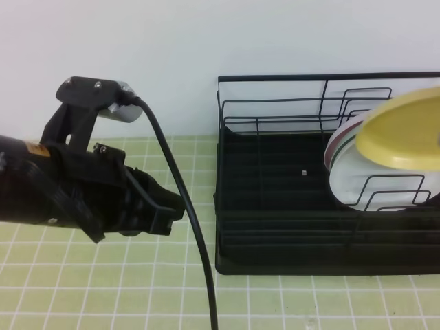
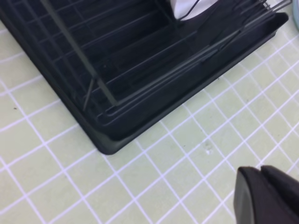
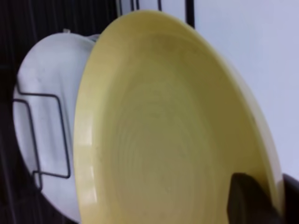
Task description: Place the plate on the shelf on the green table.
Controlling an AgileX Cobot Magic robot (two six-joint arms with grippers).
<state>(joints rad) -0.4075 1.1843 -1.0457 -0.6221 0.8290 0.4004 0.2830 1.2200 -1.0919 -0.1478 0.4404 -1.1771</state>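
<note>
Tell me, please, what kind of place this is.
Probably a kitchen counter mock-up: a light-green tiled table, a black wire dish rack already holding a white plate, and a plain white wall behind.

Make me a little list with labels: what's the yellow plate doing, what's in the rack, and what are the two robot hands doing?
yellow plate: held tilted above the right end of the rack, not yet slotted in
dish rack: black wire with a tray base, standing on the green tiled table
in the rack: a white plate upright in the dividers, another with a coloured rim behind it
right gripper: clamped on the yellow plate's rim
left gripper: left of the rack above the tiles, holding nothing; open or shut unclear
</note>
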